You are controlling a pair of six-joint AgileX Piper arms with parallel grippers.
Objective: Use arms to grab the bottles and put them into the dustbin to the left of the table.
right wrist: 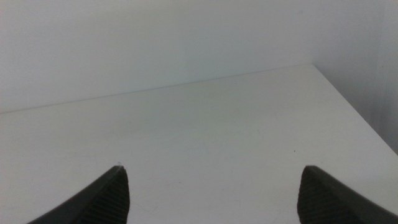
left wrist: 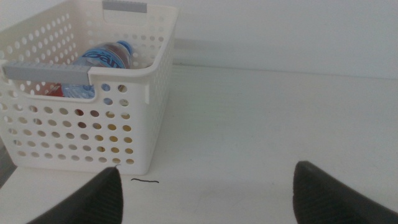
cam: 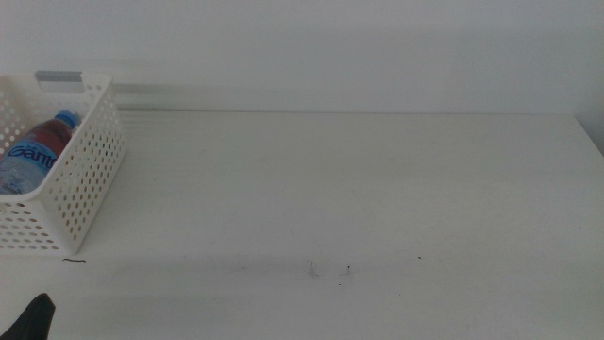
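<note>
The white perforated dustbin [cam: 80,170] stands at the table's far left, and the left wrist view shows its wall [left wrist: 74,124] close up. A clear blue-capped water bottle [cam: 38,151] lies inside it; in the left wrist view the bottle [left wrist: 106,56] rests above something red and something yellow seen through the holes. My left gripper [left wrist: 208,190] is open and empty, a short way in front of the dustbin; only its tip [cam: 33,316] shows at the middle view's bottom left. My right gripper [right wrist: 214,193] is open and empty over bare table, out of the middle view.
The white table [cam: 359,189] has a few dark specks [cam: 347,272] near its front edge and a thin dark squiggle [left wrist: 144,182] beside the dustbin's base. A pale wall runs behind the table. The table's right edge [right wrist: 354,106] shows in the right wrist view.
</note>
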